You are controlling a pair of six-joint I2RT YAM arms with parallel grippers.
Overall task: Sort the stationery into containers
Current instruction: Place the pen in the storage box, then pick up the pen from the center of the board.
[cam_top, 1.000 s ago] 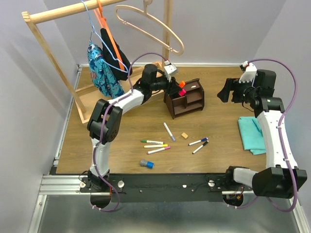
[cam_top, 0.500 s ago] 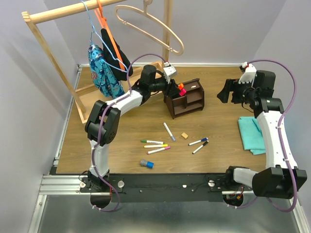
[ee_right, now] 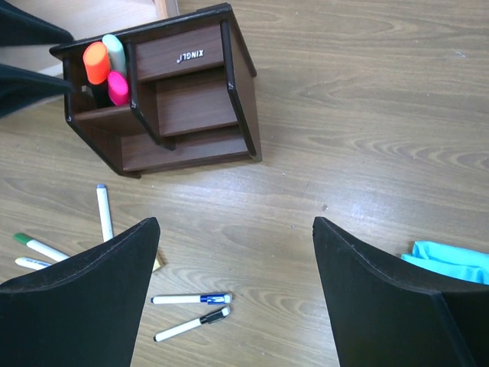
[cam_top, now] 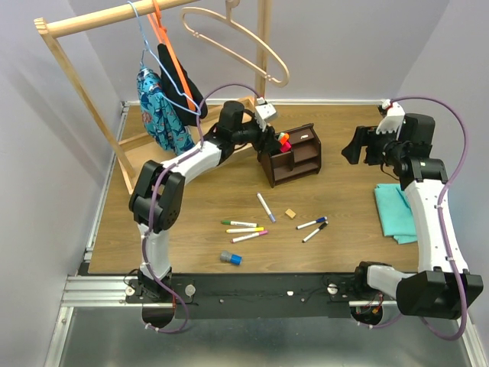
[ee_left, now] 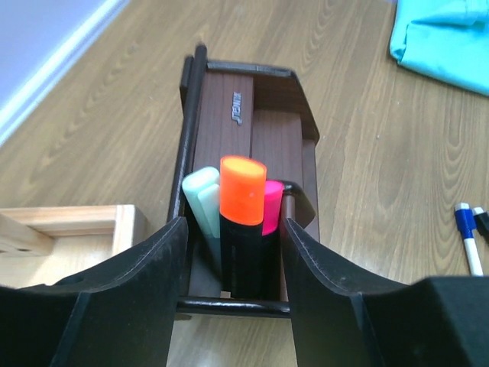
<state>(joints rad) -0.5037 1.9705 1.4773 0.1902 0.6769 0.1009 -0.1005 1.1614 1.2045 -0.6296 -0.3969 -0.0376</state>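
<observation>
Orange-capped black highlighter (ee_left: pixel 243 183) in brown wooden organiser (ee_left: pixel 263 130): judged light, rigid, slick; grasp mid-barrel. Left pincer (ee_left: pixel 234 229) apparently released; right pincer (ee_right: pixel 234 229) spread.

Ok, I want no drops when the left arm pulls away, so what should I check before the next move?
1. The orange highlighter stands inside the organiser: ok.
2. The left gripper has its jaws apart from that highlighter on both sides: ok.
3. The right gripper is open and holds nothing: ok.
4. All markers sorted: not ok, six lie on the table.
5. The cube and cylinder sorted: not ok, both lie on the table.
</observation>
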